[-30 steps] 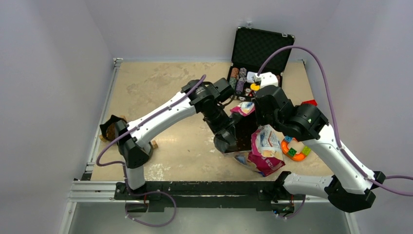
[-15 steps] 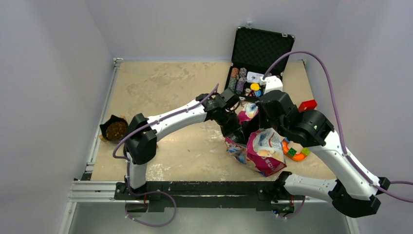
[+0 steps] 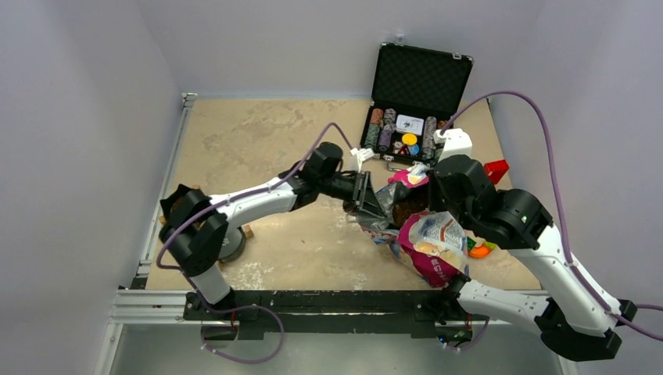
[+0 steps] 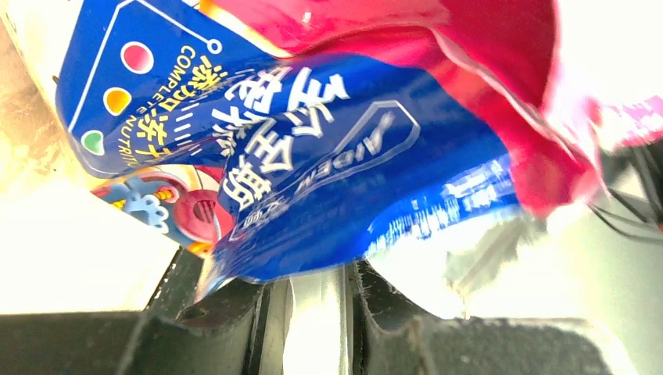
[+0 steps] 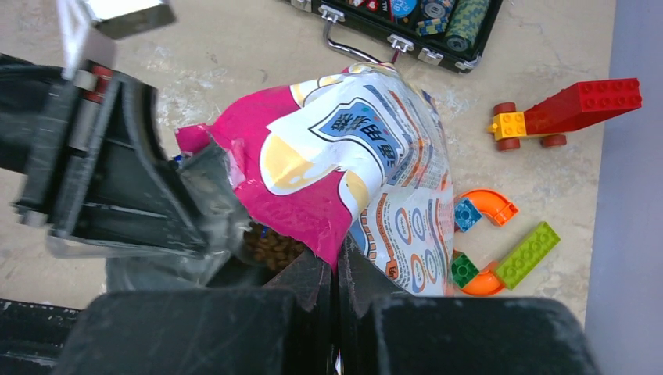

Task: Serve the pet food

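My right gripper [image 5: 336, 264] is fully closed. Its two black fingers are pressed together on the magenta rim of a glossy pink, white and blue plastic pet-food bag [image 5: 375, 156], and the film runs straight down between them. The bag lies on the mottled beige counter [image 3: 258, 141] near its front edge, with its mouth turned toward my left arm and lifted open where I pinch it. Inside that mouth, just left of my right fingers, sits the pet food [image 5: 270, 246]: a heap of tiny dark-brown dry kibble pellets in the shadow of the silver lining.

My left gripper [image 4: 317, 297] reaches in from the opposite side, its tips at the bag's mouth. Its fingers stand partly apart with a pale object held between them, and the blue printed film hangs down onto one of them. I cannot tell whether they pinch that film.

Just to the right of the bag lie orange curved toy pieces [image 5: 489, 205] and a lime-green building brick [image 5: 525, 254]. Farther out is a red brick-built car [image 5: 578, 109]. Beyond the bag, at the back of the counter, an open black hard case [image 3: 422, 78] holds stacks of multicoloured poker chips [image 3: 385, 133]. A black bowl [image 3: 173, 205] sits at the counter's far left edge, largely hidden behind my left arm.
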`<state>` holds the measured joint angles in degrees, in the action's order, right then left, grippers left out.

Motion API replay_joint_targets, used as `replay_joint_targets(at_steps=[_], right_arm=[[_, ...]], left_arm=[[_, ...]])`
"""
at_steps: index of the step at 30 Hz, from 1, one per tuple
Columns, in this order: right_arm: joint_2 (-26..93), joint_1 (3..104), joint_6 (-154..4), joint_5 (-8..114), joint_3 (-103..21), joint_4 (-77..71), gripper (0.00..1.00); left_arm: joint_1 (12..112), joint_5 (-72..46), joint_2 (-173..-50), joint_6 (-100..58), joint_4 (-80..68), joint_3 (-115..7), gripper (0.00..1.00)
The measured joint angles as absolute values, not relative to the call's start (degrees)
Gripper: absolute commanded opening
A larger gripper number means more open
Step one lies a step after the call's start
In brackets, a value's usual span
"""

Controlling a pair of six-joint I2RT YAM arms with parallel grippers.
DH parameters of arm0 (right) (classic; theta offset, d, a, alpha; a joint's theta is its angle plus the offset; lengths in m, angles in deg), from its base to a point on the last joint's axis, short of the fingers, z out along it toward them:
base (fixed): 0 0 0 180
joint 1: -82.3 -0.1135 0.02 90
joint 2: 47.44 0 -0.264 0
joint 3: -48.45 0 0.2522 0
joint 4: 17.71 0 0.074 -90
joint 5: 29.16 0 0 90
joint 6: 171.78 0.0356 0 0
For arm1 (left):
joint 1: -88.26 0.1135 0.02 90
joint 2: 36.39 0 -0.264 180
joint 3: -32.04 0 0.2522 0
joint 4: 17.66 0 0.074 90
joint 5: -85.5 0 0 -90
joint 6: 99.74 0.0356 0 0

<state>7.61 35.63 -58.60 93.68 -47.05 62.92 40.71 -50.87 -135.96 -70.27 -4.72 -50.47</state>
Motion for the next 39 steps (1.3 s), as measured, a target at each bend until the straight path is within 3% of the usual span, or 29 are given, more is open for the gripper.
replay_joint_targets(at_steps=[6, 16, 32, 39], right_arm=[[3.3, 35.7, -61.2, 91.8, -43.0, 58.5, 0.0], [1.5, 35.7, -63.2, 91.3, -41.1, 56.4, 0.0], [2.5, 35.7, -63.7, 91.3, -41.1, 55.7, 0.0], [2.7, 35.7, -63.3, 91.3, -41.2, 55.7, 0.0]], left_arm=[[45.9, -56.2, -127.7, -72.7, -17.6, -38.6, 0.0], [49.4, -58.6, -120.2, -76.6, -25.0, -29.1, 0.0], [49.7, -60.3, -124.1, -90.8, -45.9, -26.5, 0.0], [50.0, -60.5, -121.3, -88.8, -38.4, -26.0, 0.0]])
